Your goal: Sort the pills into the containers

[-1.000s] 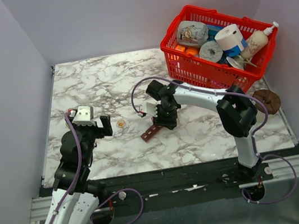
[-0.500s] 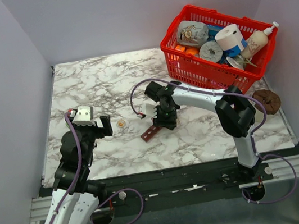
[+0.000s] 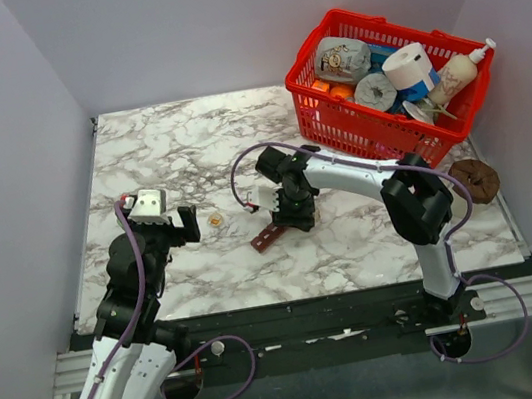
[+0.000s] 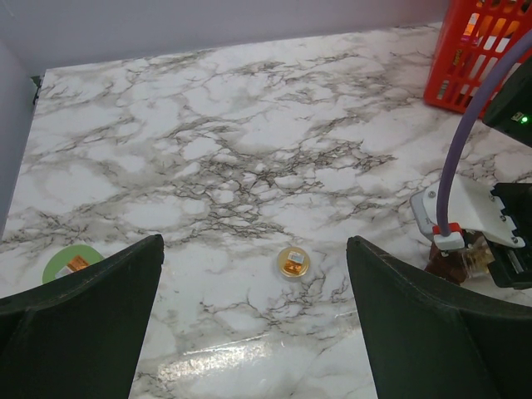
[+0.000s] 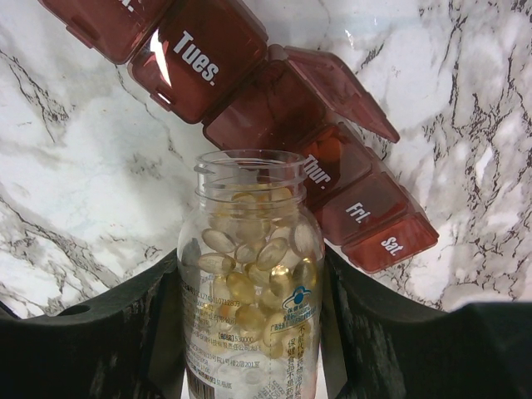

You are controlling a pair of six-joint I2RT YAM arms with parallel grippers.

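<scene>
My right gripper [image 3: 295, 207] is shut on a clear, uncapped bottle [image 5: 249, 299] full of yellow-tan softgel pills [image 5: 249, 266]. The bottle's mouth is just over the dark red pill strip [image 5: 208, 62], by the open compartment between "Tues." and "Thur.". The strip lies on the marble near the table's middle [image 3: 268, 239] and shows at the right edge of the left wrist view [image 4: 453, 259]. My left gripper [image 4: 253, 274] is open and empty above the marble at the left [image 3: 185, 226].
A small round disc holding orange bits [image 4: 293, 263] [image 3: 215, 222] lies on the marble between my arms. A greenish round cap [image 4: 71, 264] lies by my left finger. A red plastic basket [image 3: 329, 119] of items stands at the back right, with a brown round object [image 3: 476, 179] beside it.
My right gripper with the bottle has stayed in place over the strip. The left arm has not moved.
</scene>
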